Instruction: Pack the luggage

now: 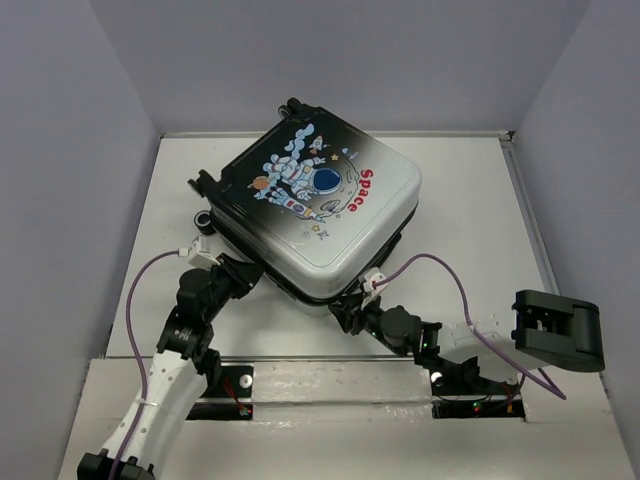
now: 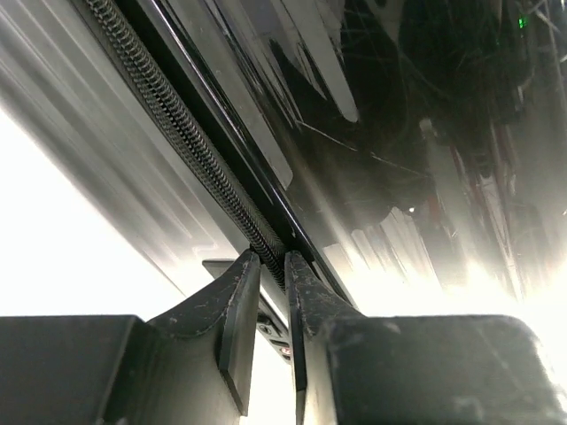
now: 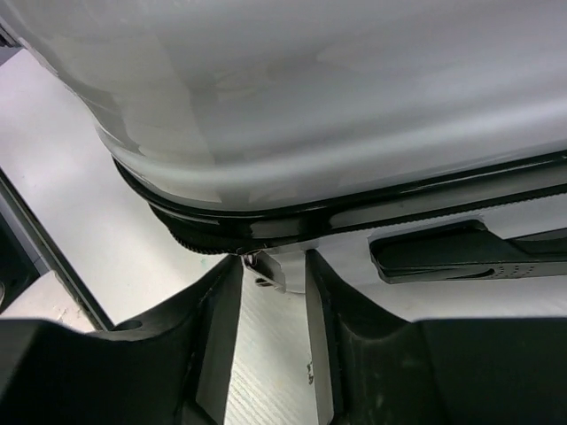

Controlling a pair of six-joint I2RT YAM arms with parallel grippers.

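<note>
The luggage (image 1: pixel 320 190) lies closed and flat on the white table (image 1: pixel 470 200), its astronaut and red "Space" print facing up. My left gripper (image 1: pixel 255 272) is at its near left edge. In the left wrist view the left gripper (image 2: pixel 273 257) has its jaws closed to a narrow gap, with the zipper coil (image 2: pixel 177 124) pinched between the tips. My right gripper (image 1: pixel 350 305) is at the near corner. In the right wrist view the right gripper (image 3: pixel 273 261) stands partly open around a small metal zipper pull (image 3: pixel 266 270) under the shell (image 3: pixel 310 88). The pull rests against the left finger only.
A black box-like part of my right arm shows at the right. Purple cables (image 1: pixel 440 265) loop from both arms. A black recessed handle (image 3: pixel 461 252) runs along the luggage's side. Grey walls enclose the table on three sides.
</note>
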